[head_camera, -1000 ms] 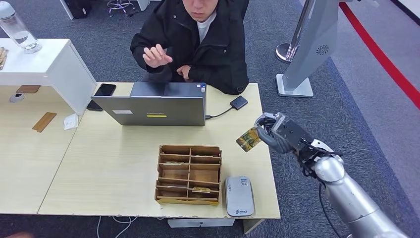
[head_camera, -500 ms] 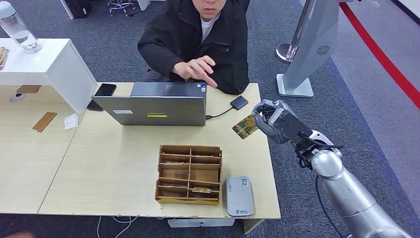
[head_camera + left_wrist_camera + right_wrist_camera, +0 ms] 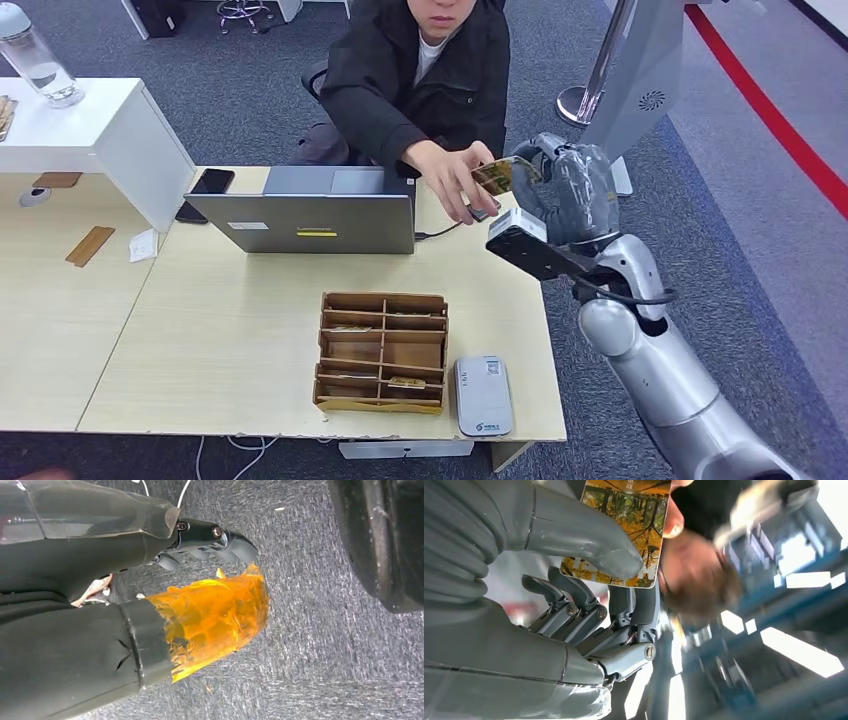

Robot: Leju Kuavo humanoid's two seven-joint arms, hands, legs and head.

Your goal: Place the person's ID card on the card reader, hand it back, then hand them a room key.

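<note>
Phone [image 3: 211, 181], laptop [image 3: 312, 211], compartment box [image 3: 381, 351], card reader [image 3: 483, 395] on desk [image 3: 200, 330]. Past laptop, person's hand [image 3: 447, 171] touching ID card [image 3: 497, 176], pinched in right hand [image 3: 560, 180]. Wrist close-up: thumb [image 3: 589, 545] across card. Left hand [image 3: 200, 545] over carpet, grip unclear.

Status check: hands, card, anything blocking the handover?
Right hand pinches the card, raised over the table's far edge. Person's hand is on the card. Left hand holds nothing. Nothing blocking.
</note>
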